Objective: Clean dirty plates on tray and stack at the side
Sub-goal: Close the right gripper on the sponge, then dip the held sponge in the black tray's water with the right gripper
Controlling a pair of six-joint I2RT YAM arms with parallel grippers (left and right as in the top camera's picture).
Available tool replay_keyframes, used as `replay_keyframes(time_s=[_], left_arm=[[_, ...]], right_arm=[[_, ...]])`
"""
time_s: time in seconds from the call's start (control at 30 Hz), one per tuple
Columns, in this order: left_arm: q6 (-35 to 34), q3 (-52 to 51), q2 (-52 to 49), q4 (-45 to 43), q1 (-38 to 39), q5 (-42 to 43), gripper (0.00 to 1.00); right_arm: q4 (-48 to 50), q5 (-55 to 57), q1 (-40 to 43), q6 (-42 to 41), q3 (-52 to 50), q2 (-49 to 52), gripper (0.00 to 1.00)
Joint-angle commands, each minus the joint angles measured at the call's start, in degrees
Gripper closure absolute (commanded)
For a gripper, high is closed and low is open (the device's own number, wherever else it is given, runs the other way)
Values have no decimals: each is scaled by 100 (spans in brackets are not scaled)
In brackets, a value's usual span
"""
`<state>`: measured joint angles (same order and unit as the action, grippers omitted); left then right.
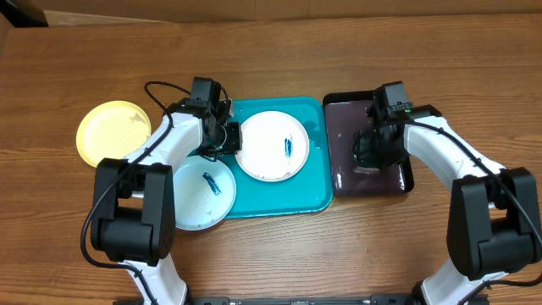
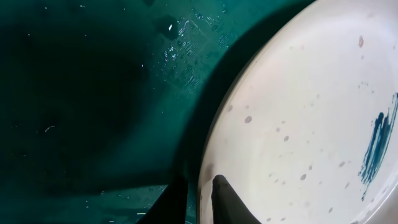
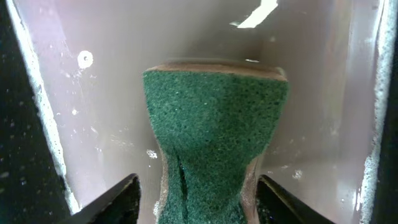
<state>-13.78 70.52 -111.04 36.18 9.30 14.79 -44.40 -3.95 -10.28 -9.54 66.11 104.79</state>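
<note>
Turquoise rectangular plastic tray: centre of the overhead frame, carrying the white round plastic plate in its upper half.
Left gripper: fingers drawn close together astride that plate's left rim, one tip over the plate, one outside it. You appear to have it pinched.
Right gripper: squeezing a green scouring sponge at its waist, low inside the small black tray with purple inside, right of frame.
Key relation: the white plate spreads rightward from your left fingers. Its blue-green smear sits on the right half, nearer your sponge arm, so the scrub likely falls to the right arm, crossing the tray's right rim.
Other plates: the pale blue round plate, smeared, overlaps the tray's lower left corner. The yellow-green round plate lies on the wooden table, upper left, off the tray.
</note>
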Motion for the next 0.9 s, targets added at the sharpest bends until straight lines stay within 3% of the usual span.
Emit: replay_keyframes(time_s=[0.0, 0.67, 0.87], left_arm=[[-81, -57, -24, -2, 7, 7, 83], [-81, -57, -24, -2, 7, 9, 83], [-81, -57, -24, -2, 7, 9, 83]], right_arm=[[44, 201, -33, -7, 142, 11, 41], [214, 870, -466, -96, 140, 11, 47], [184, 905, -483, -94, 136, 11, 62]])
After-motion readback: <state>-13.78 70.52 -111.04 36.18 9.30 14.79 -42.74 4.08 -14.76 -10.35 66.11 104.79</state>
